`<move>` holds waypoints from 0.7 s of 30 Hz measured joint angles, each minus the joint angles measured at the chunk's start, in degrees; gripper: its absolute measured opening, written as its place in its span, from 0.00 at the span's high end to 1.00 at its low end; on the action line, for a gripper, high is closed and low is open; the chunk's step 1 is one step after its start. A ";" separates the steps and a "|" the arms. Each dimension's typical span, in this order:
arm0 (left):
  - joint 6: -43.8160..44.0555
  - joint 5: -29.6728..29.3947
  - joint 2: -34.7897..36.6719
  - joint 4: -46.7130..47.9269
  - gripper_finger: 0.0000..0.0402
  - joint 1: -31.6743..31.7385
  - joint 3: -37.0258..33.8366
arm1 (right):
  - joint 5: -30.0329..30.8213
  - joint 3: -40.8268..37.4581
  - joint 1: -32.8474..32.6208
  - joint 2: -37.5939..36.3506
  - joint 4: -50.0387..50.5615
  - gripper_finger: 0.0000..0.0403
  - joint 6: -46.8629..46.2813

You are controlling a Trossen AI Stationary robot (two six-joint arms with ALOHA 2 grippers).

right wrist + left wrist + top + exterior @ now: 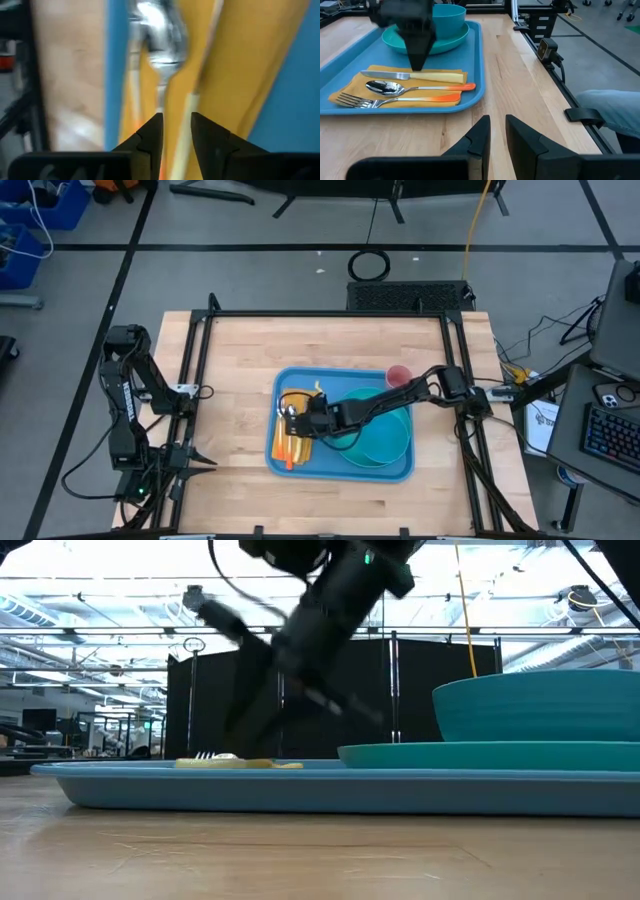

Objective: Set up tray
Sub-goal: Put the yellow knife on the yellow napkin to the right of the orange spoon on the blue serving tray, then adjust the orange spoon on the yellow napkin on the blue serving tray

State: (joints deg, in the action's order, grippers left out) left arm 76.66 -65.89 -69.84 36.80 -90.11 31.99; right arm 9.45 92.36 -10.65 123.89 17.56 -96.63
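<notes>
The light-blue tray [340,470] lies mid-table. On its right half stands a teal plate [455,42] with a teal bowl [450,20] on it. A yellow napkin [355,82] on its left half carries a knife [435,76], a spoon [420,88] and a fork [395,101], side by side. My right gripper [417,67] points steeply down at the knife, near where blade meets handle, its fingers [150,132] a little apart. My left gripper [497,132] waits over the table's left part, slightly open, with nothing in it. My right gripper stands right over the knife [410,75] from above, slanting in from the table's right. Whether its fingertips touch the knife I cannot tell, as the gripper's own body hides the spot. The knife lies flat on the napkin.
A pink cup [400,375] stands on the tray, in its far right corner. Black frame rails [455,360] run along the table's sides. Bare wood lies between the tray and the left and near edges.
</notes>
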 joint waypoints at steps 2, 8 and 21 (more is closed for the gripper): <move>0.00 0.00 0.00 0.00 0.84 0.00 0.00 | 1.29 0.04 -0.44 -1.39 -0.28 0.78 1.86; 0.00 0.07 0.00 0.02 0.84 0.00 0.00 | 4.58 0.04 -1.22 -4.15 -2.04 0.78 11.67; -0.11 0.00 0.00 0.00 0.84 0.02 0.00 | 6.97 0.07 -1.64 -4.67 -13.94 0.80 29.28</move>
State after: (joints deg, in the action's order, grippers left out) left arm 76.55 -65.89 -69.84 36.80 -90.08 31.99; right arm 16.43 92.42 -12.30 119.22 3.62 -67.35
